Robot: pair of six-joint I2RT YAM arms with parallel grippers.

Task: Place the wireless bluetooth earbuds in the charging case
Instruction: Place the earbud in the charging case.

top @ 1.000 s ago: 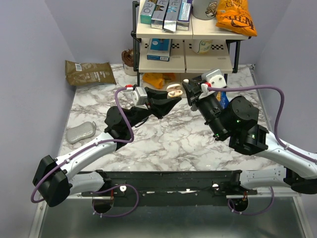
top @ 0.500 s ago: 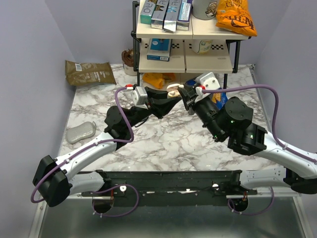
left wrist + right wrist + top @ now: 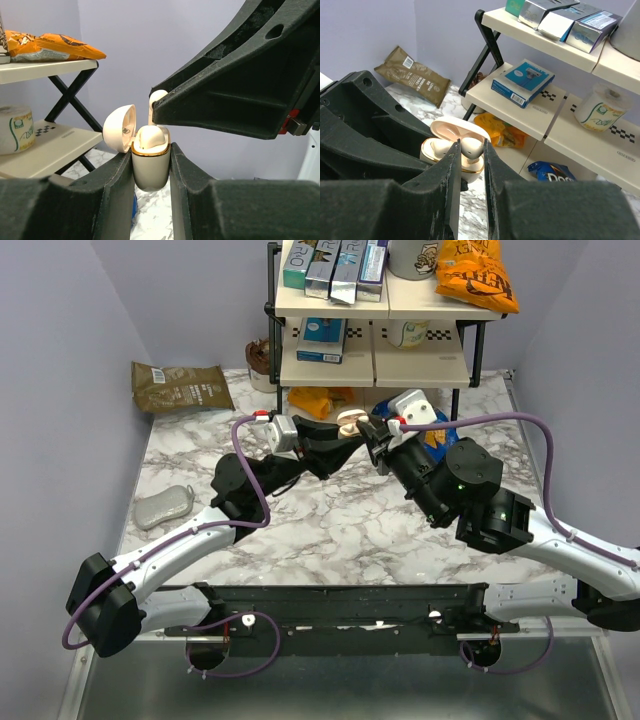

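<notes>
Above the table's rear centre, just in front of the shelf rack, the left gripper clamps the open case upright by its sides, lid tipped back. One cream earbud sits inside. The right gripper's narrow jaws pinch a second earbud over the opening. Its fingers cover most of that bud, so contact with the case cannot be told.

The pale beige rounded plastic charging case is half hidden by the left gripper; the tiny cream-white earbud is partly covered by the right gripper.
</notes>
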